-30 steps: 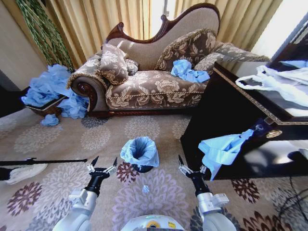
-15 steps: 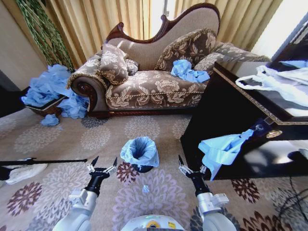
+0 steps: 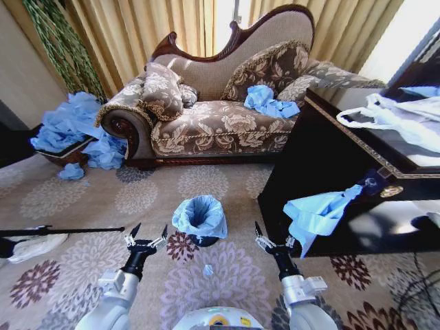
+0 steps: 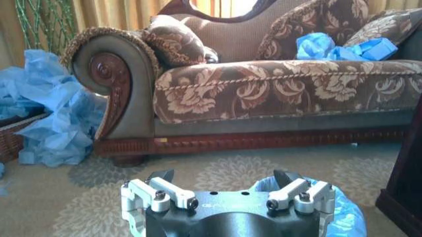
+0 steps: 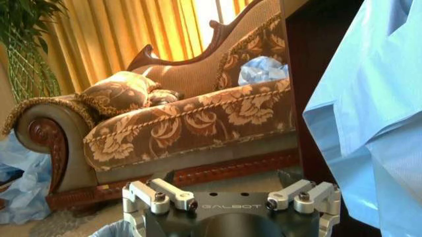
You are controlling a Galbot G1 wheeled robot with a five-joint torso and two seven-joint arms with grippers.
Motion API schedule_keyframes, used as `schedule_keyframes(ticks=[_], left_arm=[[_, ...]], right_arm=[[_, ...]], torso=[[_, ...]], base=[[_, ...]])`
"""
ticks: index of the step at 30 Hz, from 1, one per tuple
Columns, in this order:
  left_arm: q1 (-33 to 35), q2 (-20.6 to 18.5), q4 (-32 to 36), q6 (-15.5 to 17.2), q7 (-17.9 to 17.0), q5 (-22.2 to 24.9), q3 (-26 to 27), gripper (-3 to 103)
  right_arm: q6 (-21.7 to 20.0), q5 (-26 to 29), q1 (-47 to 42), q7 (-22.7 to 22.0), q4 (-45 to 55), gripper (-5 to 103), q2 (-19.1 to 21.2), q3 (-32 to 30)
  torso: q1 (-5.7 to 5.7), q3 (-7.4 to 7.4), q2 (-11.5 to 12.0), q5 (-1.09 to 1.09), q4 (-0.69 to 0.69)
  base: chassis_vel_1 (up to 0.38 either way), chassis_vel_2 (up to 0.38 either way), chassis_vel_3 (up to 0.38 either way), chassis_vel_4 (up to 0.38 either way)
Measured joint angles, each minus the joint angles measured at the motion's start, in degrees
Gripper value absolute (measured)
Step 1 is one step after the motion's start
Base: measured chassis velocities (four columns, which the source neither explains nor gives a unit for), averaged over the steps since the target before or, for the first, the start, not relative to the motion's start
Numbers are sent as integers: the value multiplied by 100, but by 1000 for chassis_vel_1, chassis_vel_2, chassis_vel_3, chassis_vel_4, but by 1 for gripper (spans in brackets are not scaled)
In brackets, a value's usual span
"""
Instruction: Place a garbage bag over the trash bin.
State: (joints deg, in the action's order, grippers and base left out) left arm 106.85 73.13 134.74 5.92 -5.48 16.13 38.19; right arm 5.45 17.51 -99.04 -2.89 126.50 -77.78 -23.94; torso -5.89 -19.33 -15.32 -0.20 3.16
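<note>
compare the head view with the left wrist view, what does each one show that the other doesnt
Head view alone: the right gripper, open, beside the dark cabinet; a blue bag draped off it; white bags on top; a black pole and a white shoe on the carpet. Left wrist view alone: nothing much; just a closer look under the sofa. Both: the open left gripper, the bag-lined trash bin, the blue pile.

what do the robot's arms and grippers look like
Both arms are light grey with black wrist sections. The left gripper and right gripper each have silver metal finger mounts with visible screws and short dark pointed tips. The right gripper's black body is marked GALBOT in the right wrist view.
</note>
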Motion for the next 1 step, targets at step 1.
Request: schedule_keyframes(ticks=[1], left_arm=[[0,0,0,0,0,0,0,100]], right_arm=[[0,0,0,0,0,100,0,0]], torso=[[0,0,0,0,0]], base=[[0,0,0,0]])
